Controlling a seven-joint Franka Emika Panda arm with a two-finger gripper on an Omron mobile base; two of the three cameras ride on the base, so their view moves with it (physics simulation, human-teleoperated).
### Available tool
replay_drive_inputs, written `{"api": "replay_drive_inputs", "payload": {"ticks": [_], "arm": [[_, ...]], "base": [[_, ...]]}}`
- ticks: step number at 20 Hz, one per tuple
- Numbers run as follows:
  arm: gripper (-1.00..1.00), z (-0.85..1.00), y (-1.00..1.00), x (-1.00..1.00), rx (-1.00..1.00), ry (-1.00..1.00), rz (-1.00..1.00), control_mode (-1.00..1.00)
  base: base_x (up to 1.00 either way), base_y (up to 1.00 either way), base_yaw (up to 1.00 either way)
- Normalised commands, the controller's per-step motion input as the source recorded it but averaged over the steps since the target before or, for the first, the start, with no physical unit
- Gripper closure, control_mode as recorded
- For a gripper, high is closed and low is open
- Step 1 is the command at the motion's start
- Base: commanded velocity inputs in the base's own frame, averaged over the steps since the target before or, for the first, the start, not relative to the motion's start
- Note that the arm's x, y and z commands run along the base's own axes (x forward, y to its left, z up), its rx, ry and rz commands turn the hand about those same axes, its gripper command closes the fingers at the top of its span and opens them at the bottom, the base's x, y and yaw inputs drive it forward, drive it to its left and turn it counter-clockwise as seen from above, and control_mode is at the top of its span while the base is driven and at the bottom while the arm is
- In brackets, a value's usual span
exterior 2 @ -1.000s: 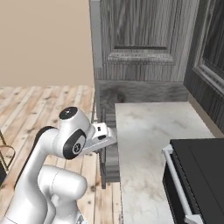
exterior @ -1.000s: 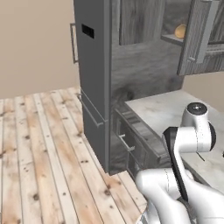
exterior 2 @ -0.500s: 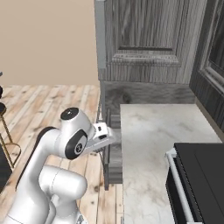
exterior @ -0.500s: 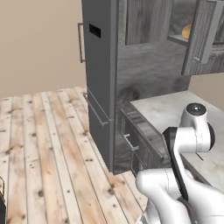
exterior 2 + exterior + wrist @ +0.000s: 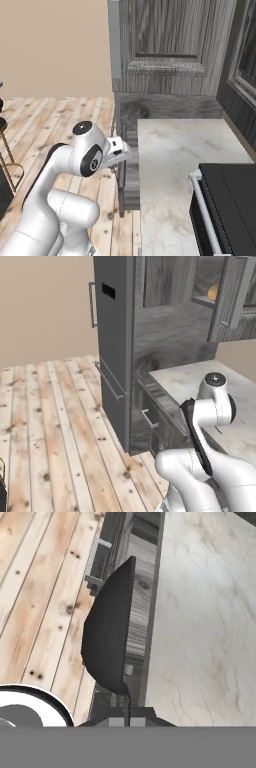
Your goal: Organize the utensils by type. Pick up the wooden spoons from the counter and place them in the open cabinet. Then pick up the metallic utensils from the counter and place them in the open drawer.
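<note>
My gripper (image 5: 129, 153) hangs shut on the thin handle of a dark metallic utensil, just off the left edge of the counter (image 5: 175, 150), above the low drawer fronts. In the hand view its dark fingers (image 5: 112, 632) hold it over a drawer (image 5: 137, 607) with a silver handle (image 5: 98, 558), with the counter (image 5: 205, 612) on the right. I cannot tell whether this drawer is open. The cabinet (image 5: 234, 298) stands open at the upper right of the left base view, with an orange thing (image 5: 213, 292) on its shelf. The wooden spoons are out of view.
A tall dark grey unit (image 5: 117, 346) with bar handles rises left of the counter (image 5: 200, 381). A black stove (image 5: 230, 205) sits at the counter's near right. Wooden floor (image 5: 50, 421) spreads to the left, and a stool (image 5: 5, 150) stands at the far left.
The whole scene has shifted in both base views, so the base has moved. The arm has moved a little and the gripper stays shut.
</note>
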Motion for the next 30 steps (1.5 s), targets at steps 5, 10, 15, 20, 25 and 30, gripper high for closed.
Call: {"api": "replay_drive_inputs", "payload": {"ticks": [5,10,15,20,25,30], "arm": [[1.0,-0.14,0.35,0.24,0.02,-0.07,-0.17,-1.0],[1.0,-0.13,0.12,0.59,0.03,-0.03,-0.12,-1.0],[1.0,-0.19,-0.04,0.67,0.0,0.0,-0.02,-1.0],[1.0,-0.16,-0.05,0.53,0.0,0.01,0.0,-1.0],[1.0,-0.2,0.0,0.39,0.0,0.04,0.0,-1.0],[1.0,-0.3,-0.01,0.3,0.0,0.0,0.0,-1.0]], "base": [[0.0,0.0,0.0],[0.0,0.0,0.0],[0.0,0.0,0.0],[0.0,0.0,0.0],[0.0,0.0,0.0],[0.0,0.0,0.0]]}}
